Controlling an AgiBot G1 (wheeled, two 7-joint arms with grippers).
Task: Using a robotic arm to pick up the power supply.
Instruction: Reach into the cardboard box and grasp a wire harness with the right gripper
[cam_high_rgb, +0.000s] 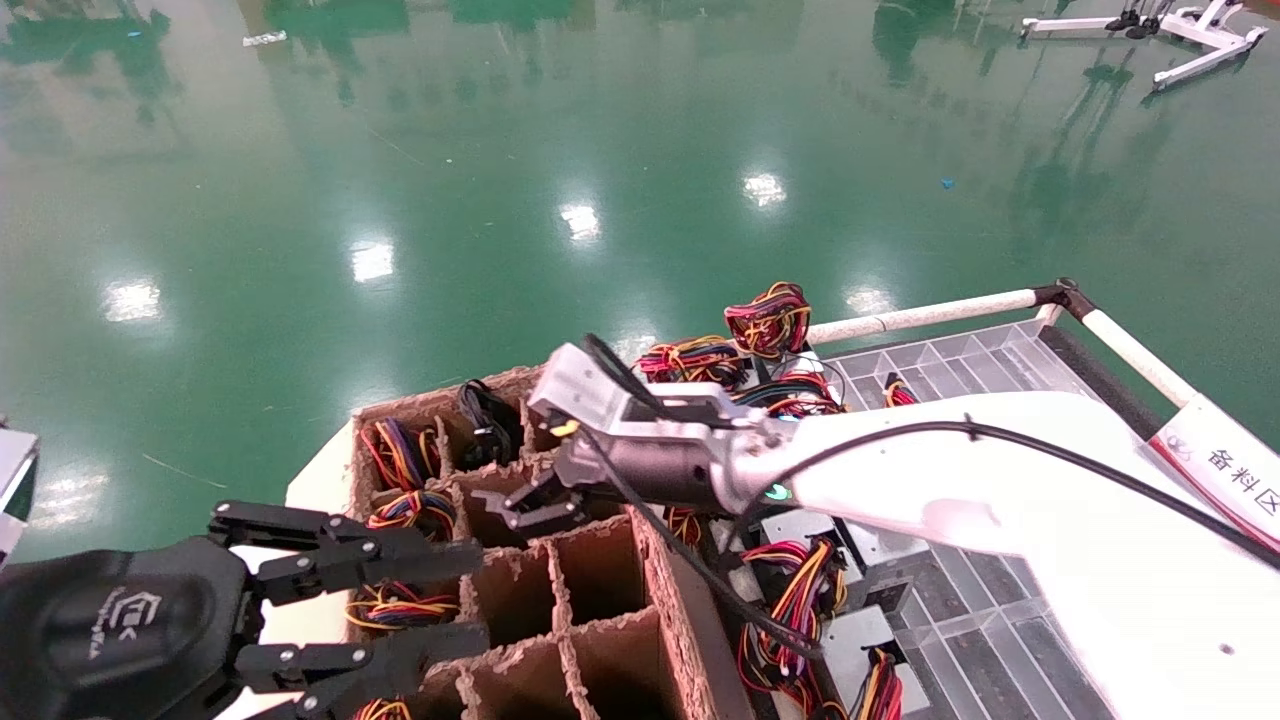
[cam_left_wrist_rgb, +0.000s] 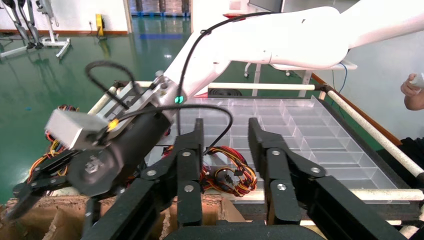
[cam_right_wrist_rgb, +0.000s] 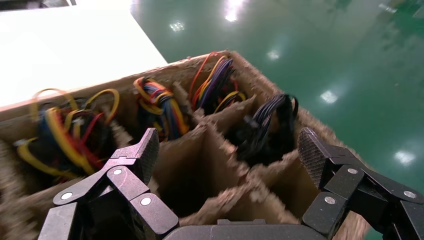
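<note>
In the far cell of the cardboard crate (cam_high_rgb: 600, 620): power supply (cam_right_wrist_rgb: 267, 131), only black cables showing, box hidden. Right gripper (cam_high_rgb: 532, 505) above, spread wide, empty. Left gripper (cam_high_rgb: 400, 610) parked, jaws apart. Probably heavy, rigid; floppy cables, so better gripped by the casing.
</note>
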